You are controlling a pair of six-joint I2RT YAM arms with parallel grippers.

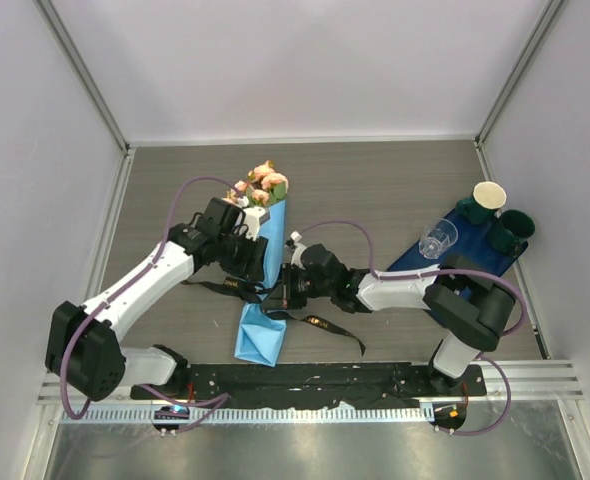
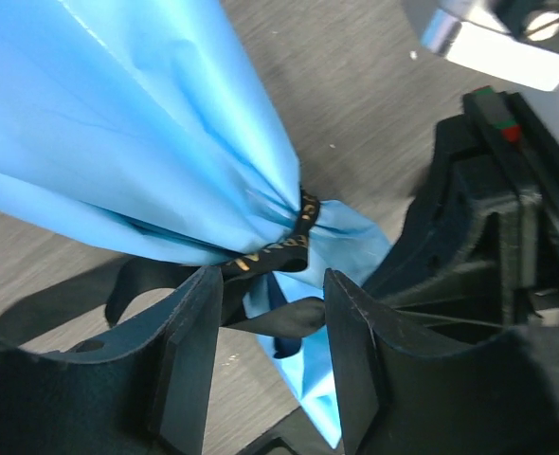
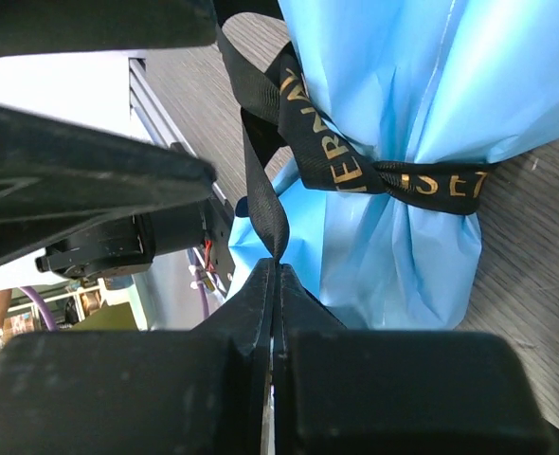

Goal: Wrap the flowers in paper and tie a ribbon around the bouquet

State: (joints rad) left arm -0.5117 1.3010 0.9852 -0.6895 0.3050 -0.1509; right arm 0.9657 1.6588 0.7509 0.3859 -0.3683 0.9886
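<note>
Looked across the table (image 1: 405, 190) first: found the bouquet (image 1: 261, 300) lying between the arms, roses (image 1: 263, 182) at the far end. Could have dragged the whole cone sideways with one hard pull, with nothing pinning it down. Saw the ribbon (image 3: 355, 171) crossed over itself round the pinched waist of the paper (image 2: 147, 123), likely to slacken on any loss of tension. Had the right gripper (image 3: 275, 273) pressed together on one tail. Had the left gripper (image 2: 266, 299) spread, with the other tail loose between its fingers, easy to miss on closing.
</note>
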